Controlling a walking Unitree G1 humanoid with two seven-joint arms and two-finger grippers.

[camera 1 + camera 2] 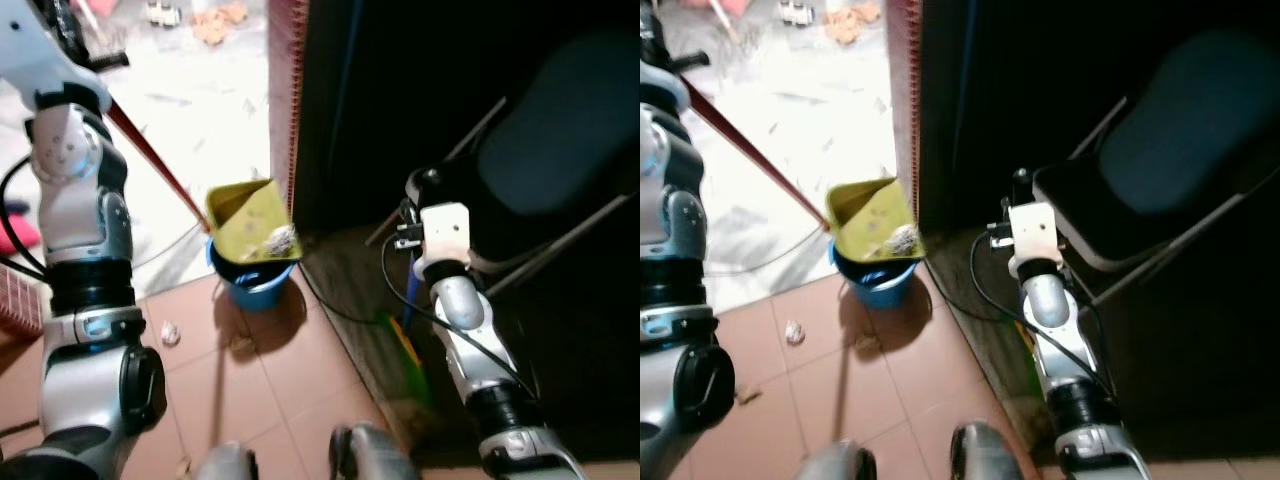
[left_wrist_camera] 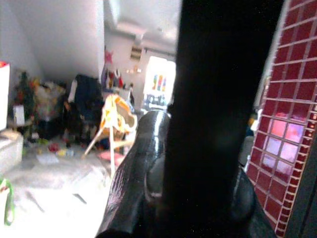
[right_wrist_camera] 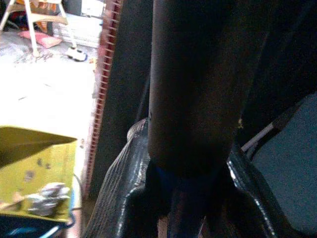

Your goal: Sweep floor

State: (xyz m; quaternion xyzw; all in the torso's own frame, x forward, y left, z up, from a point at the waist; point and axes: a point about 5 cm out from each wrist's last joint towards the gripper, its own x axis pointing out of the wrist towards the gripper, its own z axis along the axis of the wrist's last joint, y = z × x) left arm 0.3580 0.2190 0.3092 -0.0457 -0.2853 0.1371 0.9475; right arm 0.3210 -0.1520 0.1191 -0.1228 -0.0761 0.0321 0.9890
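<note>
The left end effector (image 2: 178,198) is clenching a dark handle (image 2: 218,99) that is crossing right in front of its wrist camera, with its black fingers (image 2: 133,183) wrapping the shaft. In the head views that arm is reaching up toward ten o'clock, and a red pole (image 1: 150,160) is running from it down to a yellow dustpan (image 1: 245,215). The dustpan is tilting over a blue bucket (image 1: 255,285) at about twelve o'clock from the robot's feet, with a crumpled wad (image 1: 280,240) lying in the pan at its lower lip.

The right end effector (image 3: 185,193) is likewise gripping a dark shaft with a blue section (image 3: 183,198), most likely the broom whose green bristles (image 1: 408,350) are resting on the floor at two o'clock, beside a folding chair (image 1: 560,150).

The main risk, as I judge it, is the wad missing the bucket: the pan is overhanging the rim on one side, so a steeper tilt could be dropping the rubbish onto the tiles. A paper scrap (image 1: 170,332) is lying on the floor at ten o'clock of the feet, unswept. The loose cable (image 1: 330,305) near the bucket could be snagging the broom or a foot.
</note>
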